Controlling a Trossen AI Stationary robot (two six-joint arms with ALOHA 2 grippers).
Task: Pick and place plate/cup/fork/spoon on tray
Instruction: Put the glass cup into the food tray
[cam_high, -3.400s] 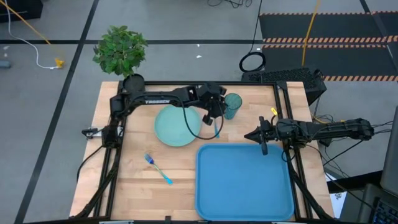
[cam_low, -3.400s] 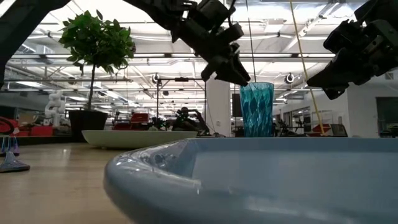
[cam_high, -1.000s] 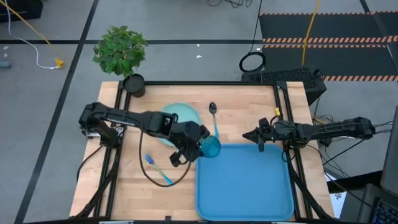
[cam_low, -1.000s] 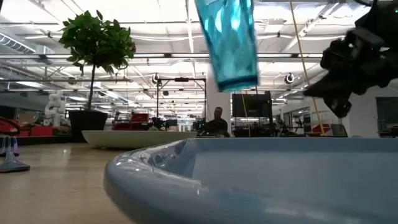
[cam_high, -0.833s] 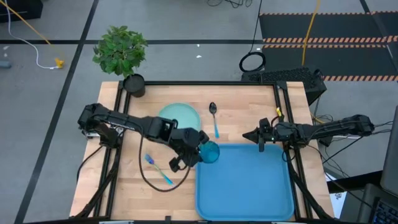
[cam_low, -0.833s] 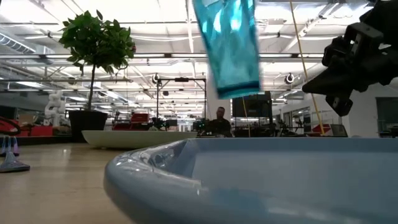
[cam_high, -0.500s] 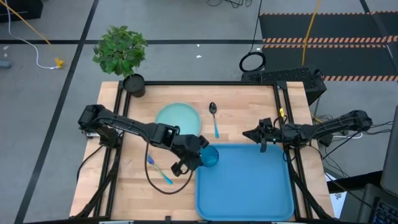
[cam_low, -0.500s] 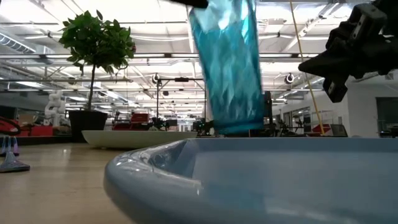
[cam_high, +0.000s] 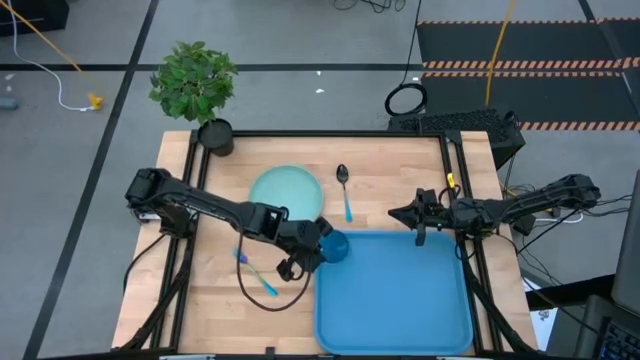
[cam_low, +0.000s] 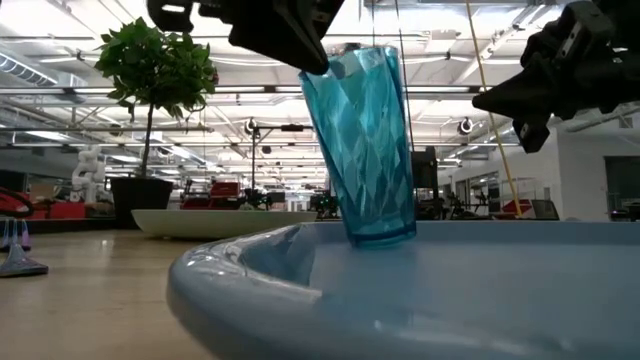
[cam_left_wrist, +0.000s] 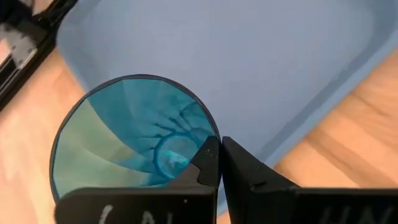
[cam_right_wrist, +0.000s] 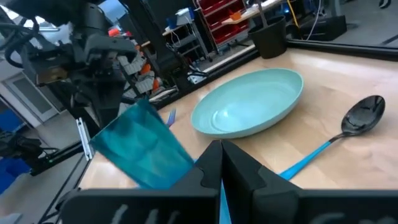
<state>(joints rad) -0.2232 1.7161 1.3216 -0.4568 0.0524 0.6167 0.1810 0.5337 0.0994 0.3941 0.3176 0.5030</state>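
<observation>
The left hand (cam_high: 318, 246) grips the cup (cam_high: 333, 245) by its rim, one finger (cam_left_wrist: 208, 163) inside the rim and the other outside. It holds the cup at the tray's (cam_high: 400, 330) corner nearest the plate. In the low view the cup (cam_low: 365, 140) leans a little, and its base sits low behind the tray's rim (cam_low: 240, 265); whether the base touches the tray floor cannot be told. The left wrist view looks straight down into the cup (cam_left_wrist: 134, 140), with the tray's floor (cam_left_wrist: 249, 56) beyond it and bare wood past the rim.

The plate (cam_high: 286, 191) lies on the table (cam_high: 210, 320) just behind the left hand, clear of the tray. The spoon (cam_high: 344, 189) lies beside the plate, its bowl pointing away from the tray and its handle end near the tray's edge. The fork (cam_high: 256, 272) lies on the wood to the left of the tray, apart from the plate.

The right hand (cam_high: 403, 213) hovers above the table near the middle of the tray's far edge, fingers pressed together and empty. Its wrist view shows the plate (cam_right_wrist: 249, 102), the spoon (cam_right_wrist: 357, 118) and the tilted cup (cam_right_wrist: 146, 152).
</observation>
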